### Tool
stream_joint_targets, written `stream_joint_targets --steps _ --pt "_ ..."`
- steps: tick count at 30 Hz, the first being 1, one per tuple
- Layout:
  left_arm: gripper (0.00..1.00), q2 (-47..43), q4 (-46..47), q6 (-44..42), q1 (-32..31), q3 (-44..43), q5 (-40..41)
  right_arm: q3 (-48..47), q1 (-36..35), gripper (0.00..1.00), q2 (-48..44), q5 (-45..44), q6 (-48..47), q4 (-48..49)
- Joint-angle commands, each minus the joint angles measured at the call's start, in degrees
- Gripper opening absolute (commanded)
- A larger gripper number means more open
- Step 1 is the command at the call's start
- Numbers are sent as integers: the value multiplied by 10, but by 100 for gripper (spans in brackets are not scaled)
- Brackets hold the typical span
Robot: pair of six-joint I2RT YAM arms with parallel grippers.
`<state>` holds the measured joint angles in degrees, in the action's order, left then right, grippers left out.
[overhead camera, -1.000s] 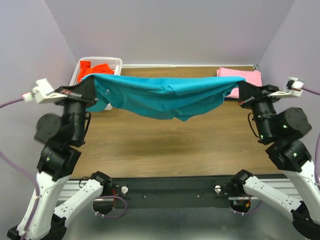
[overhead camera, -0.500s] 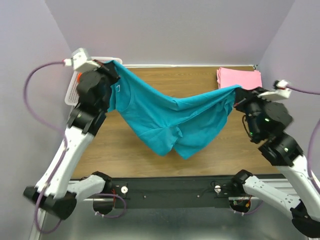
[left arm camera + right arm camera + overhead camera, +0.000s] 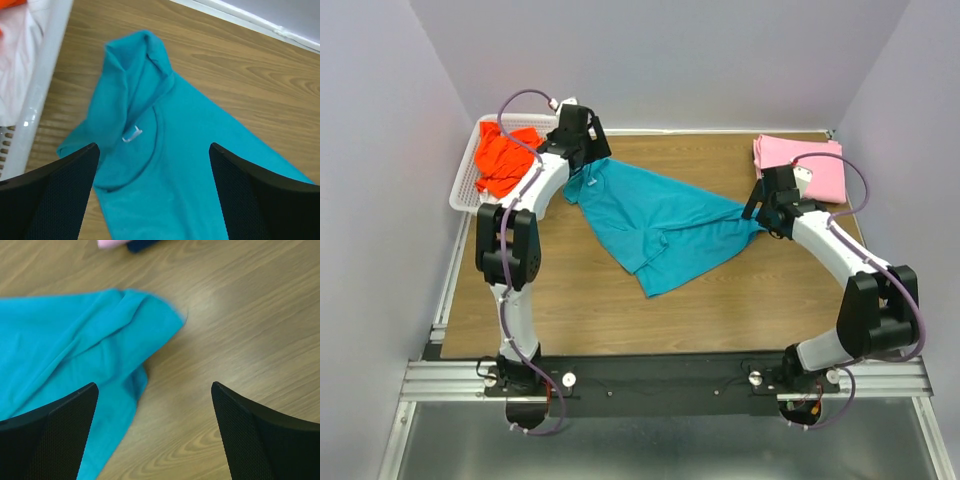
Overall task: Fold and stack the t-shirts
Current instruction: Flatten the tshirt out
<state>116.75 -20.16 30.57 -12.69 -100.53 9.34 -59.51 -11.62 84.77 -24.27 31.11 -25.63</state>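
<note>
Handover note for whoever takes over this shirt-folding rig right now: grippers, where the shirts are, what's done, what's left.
Left gripper: open, empty, above the teal shirt at its collar.
Right gripper: open, empty, above that shirt's opposite corner.
The teal shirt lies rumpled and unfolded on the table.
Pink shirt: folded, far right corner.
Orange shirt and some white cloth: in the basket, far left.
Done: the pink one looks folded.
Left: fold the teal one, stack it, then do the basket's contents.

I see the teal t-shirt (image 3: 660,225) lying rumpled on the table (image 3: 720,295), pink t-shirt (image 3: 820,165) folded far right, orange-red t-shirt (image 3: 500,160) in the basket (image 3: 460,197)
</note>
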Motion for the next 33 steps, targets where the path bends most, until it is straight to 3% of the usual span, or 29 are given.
stream_joint_targets --steps 1,4,7,13,20,27,33 --pt "98 -80 4 -26 -23 -6 -23 -27 -2 100 -18 50 12 -7" --pt "98 -132 6 -24 -38 35 -27 -11 -2 100 -35 45 22 -7" --pt "98 -203 23 -10 -64 132 -19 10 -2 100 -52 36 34 -7" --pt "98 -358 44 50 -144 404 3 45 -1 100 -85 16 46 -6" --pt "98 -415 99 149 -226 587 -85 58 0 100 -96 16 62 0" --pt "98 -395 158 167 -239 616 -106 67 -1 100 -85 22 59 2" --pt "86 -333 168 150 -240 594 -115 70 -1 100 -87 18 53 3"
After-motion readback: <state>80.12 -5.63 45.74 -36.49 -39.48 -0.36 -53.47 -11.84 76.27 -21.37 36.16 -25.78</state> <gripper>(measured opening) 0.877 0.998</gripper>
